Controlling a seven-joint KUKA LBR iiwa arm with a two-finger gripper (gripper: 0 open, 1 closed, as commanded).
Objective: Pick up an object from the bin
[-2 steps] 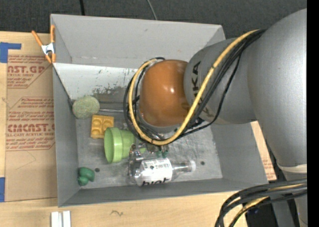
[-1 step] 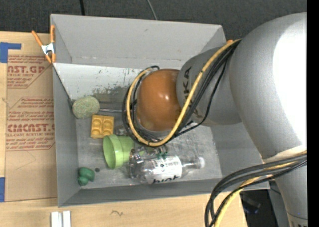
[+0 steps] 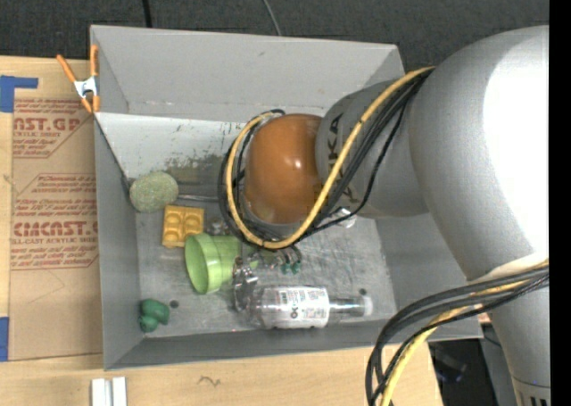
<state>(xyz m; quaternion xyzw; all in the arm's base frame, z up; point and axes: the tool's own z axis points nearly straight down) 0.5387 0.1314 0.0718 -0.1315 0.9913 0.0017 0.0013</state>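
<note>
hand (image 3: 252,272) sits low at the centre of the bin (image 3: 114,261), between 1 green cup (image 3: 210,261) lying on its side and 1 clear bottle (image 3: 303,308); its state cannot be told. the green cup is probably light and stiff: grip across the rim wall. the clear bottle likely rolls.

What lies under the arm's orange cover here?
The orange cover hides what lies directly beneath it; just past its lower edge a green cup and a clear bottle show.
</note>
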